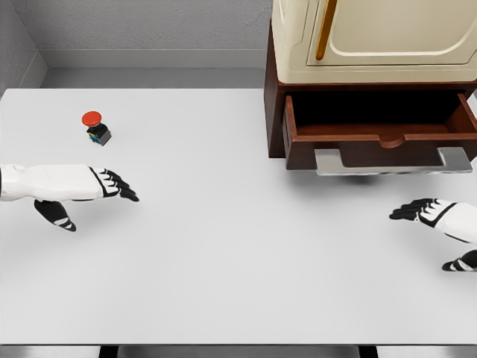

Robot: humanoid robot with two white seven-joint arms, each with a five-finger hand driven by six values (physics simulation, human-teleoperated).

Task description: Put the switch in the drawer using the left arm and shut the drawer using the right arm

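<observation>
1. Left of frame, middle height: the left hand (93,186), white-sleeved with black fingers (123,190), hovers over the plain white tabletop (223,261); the fingers are extended and relaxed, holding nothing.
2. Upper left: the switch, a small push-button with a red mushroom cap on a dark blocky body (95,127), stands on the tabletop, near the left hand but apart from it and well apart from the drawer. It is judged light, rigid and hard-surfaced, and liable to tip or skid if nudged. The squat body offers flatter opposing faces for a pinch than the rounded cap, which may be slick.
3. Upper right: the open reddish-brown wooden drawer (380,138) with a flat grey metal handle (393,162) projects from a cabinet with a cream upper door (373,37); its interior looks empty.
4. Lower right: the right hand (436,216) hovers below the handle, fingers loosely extended, empty.
5. No brand, label or legible writing is visible.
</observation>
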